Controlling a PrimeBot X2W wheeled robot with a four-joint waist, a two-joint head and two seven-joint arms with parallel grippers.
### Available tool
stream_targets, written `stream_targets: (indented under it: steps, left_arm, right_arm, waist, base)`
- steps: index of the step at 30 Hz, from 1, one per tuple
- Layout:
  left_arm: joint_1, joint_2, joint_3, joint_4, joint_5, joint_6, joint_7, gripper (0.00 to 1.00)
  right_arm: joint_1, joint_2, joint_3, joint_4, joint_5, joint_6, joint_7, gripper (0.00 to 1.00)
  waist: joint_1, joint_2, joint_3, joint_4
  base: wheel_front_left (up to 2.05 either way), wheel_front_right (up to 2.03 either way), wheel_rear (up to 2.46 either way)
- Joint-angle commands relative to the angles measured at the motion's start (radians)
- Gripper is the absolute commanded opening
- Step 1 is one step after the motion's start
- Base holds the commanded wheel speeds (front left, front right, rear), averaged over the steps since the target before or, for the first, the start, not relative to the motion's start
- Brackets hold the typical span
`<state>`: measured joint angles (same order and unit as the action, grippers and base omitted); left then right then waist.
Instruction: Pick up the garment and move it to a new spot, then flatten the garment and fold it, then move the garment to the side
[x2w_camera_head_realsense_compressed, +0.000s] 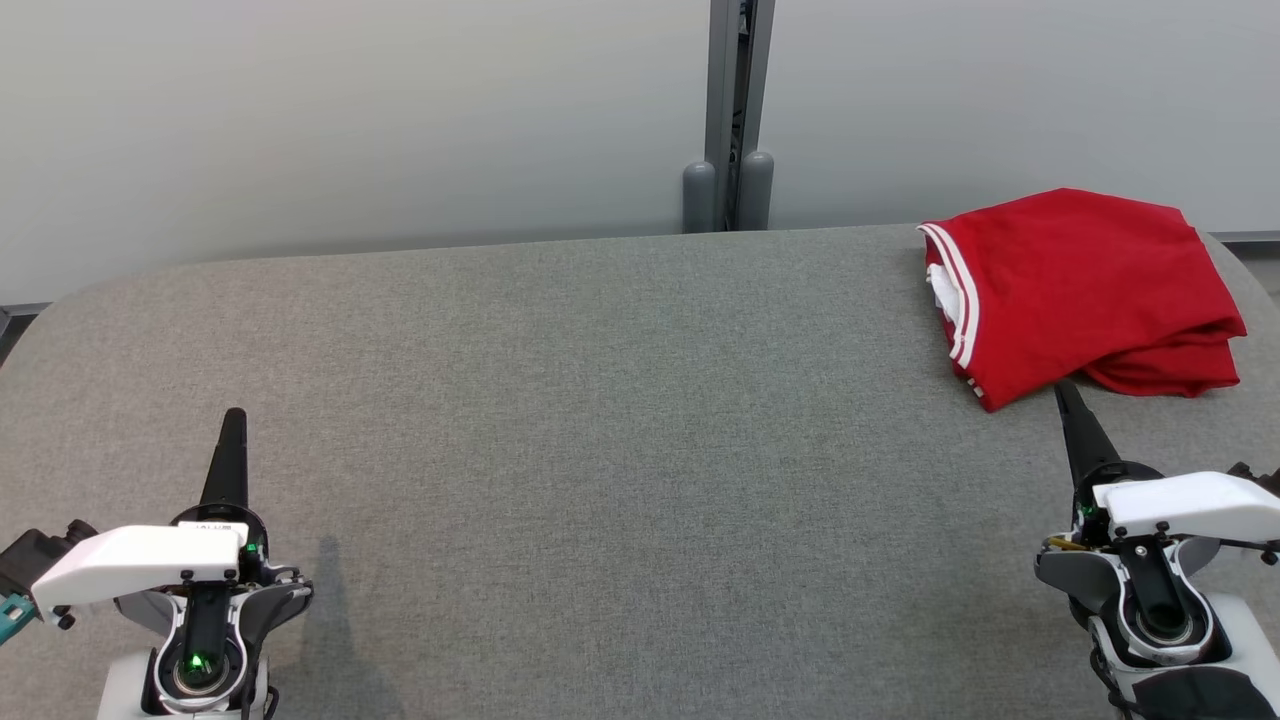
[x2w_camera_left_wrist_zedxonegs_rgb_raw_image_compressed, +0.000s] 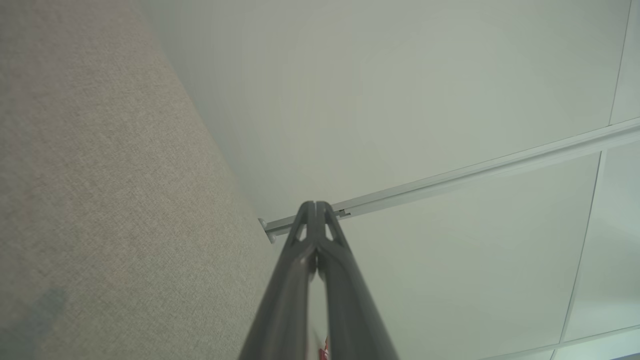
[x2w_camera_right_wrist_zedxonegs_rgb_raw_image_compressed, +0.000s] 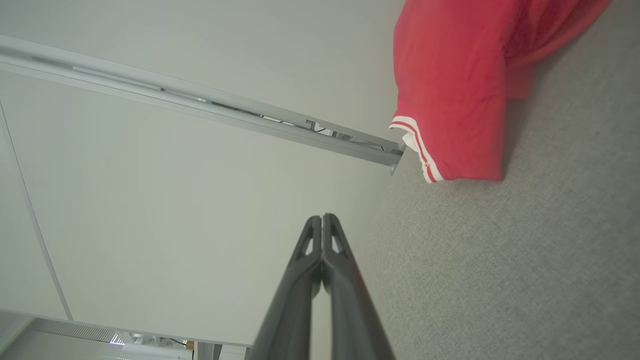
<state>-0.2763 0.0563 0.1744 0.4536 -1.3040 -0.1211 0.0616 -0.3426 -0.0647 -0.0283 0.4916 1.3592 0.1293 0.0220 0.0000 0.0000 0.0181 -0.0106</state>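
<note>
The red garment (x2w_camera_head_realsense_compressed: 1085, 290) lies folded in a loose bundle on the grey cloth-covered desk (x2w_camera_head_realsense_compressed: 600, 400). It sits well off to the right of the grey post (x2w_camera_head_realsense_compressed: 729, 115) that stands behind the desk's far edge, and close to that same far edge. The hem with its white stripes faces back toward the post, with a bit of white lining showing there. The lower layers bulge out on the side away from the post.

The right jaws are clenched on nothing, the two dark fingers (x2w_camera_head_realsense_compressed: 1082, 432) pressed together into one spike. They sit nearer the robot than the post and to its right, with the tip near the garment's near edge. In the right wrist view the fingers (x2w_camera_right_wrist_zedxonegs_rgb_raw_image_compressed: 295, 300) stand apart from the garment (x2w_camera_right_wrist_zedxonegs_rgb_raw_image_compressed: 450, 90), with bare desk between them.

The left jaws are likewise clenched and empty, the fingers (x2w_camera_head_realsense_compressed: 230, 455) far to the left of the post, over bare desk. In the left wrist view the fingers (x2w_camera_left_wrist_zedxonegs_rgb_raw_image_compressed: 285, 300) meet flush at the tips, and the post (x2w_camera_left_wrist_zedxonegs_rgb_raw_image_compressed: 450, 177) runs across the pale wall (x2w_camera_left_wrist_zedxonegs_rgb_raw_image_compressed: 350, 75) behind them.
</note>
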Motion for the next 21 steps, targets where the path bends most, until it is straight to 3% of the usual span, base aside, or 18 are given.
stream_targets:
  steps: [1, 21]
  left_arm:
    - [-0.025, 0.007, 0.007, -0.001, -0.024, -0.004, 0.008, 0.0]
    - [-0.068, 0.006, 0.029, 0.022, -0.171, -0.011, 0.05, 0.0]
  right_arm:
    - [-0.021, -0.001, -0.007, 0.001, 0.024, 0.002, 0.008, 0.0]
    - [-0.064, 0.008, -0.02, 0.042, 0.162, 0.002, 0.046, 0.0]
  waist:
    - [0.0, 0.0, 0.0, 0.001]
    - [0.0, 0.0, 0.001, 0.007]
  base:
    - [0.0, 0.0, 0.0]
    - [0.0, 0.0, 0.0]
